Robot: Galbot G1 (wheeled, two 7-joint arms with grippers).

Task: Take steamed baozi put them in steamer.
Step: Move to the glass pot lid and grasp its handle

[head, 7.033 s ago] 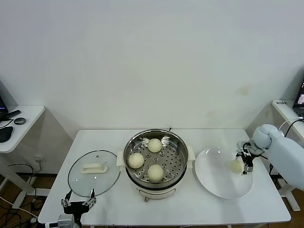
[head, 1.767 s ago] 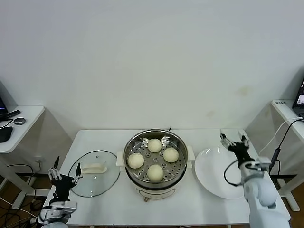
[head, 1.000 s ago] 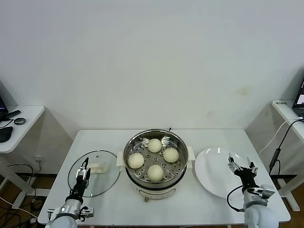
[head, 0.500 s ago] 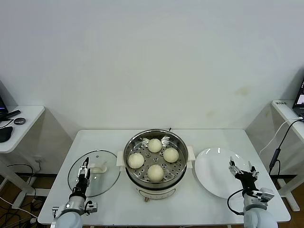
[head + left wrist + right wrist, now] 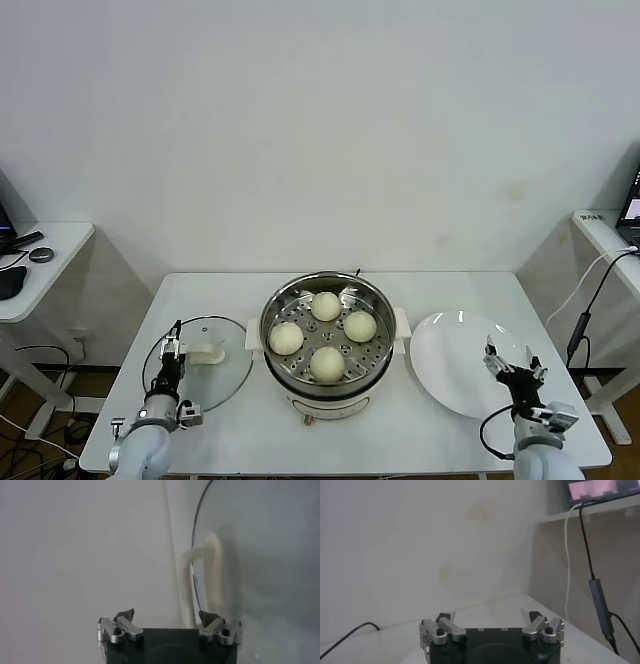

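Four cream-white baozi lie on the perforated tray of the steel steamer (image 5: 372, 300): one at the back (image 5: 325, 306), one at the left (image 5: 286, 338), one at the right (image 5: 359, 326), one at the front (image 5: 327, 364). My right gripper (image 5: 513, 366) is open and empty, above the near right edge of the white plate (image 5: 455, 370). In its wrist view the right gripper (image 5: 490, 619) faces the wall. My left gripper (image 5: 171, 343) is open and empty over the near left part of the glass lid (image 5: 215, 385). In its wrist view the left gripper (image 5: 166, 617) points at the lid's white handle (image 5: 212, 570).
The lid's white handle (image 5: 202, 353) lies left of the steamer. The white table (image 5: 440, 290) holds lid, steamer and plate in a row. A side desk (image 5: 45, 250) with a mouse stands at the left, another desk (image 5: 605, 225) with a cable at the right.
The fourth baozi went from the plate into the steamer's right side. My right arm drew up and back to the plate's near edge. My left gripper moved over the lid's left part.
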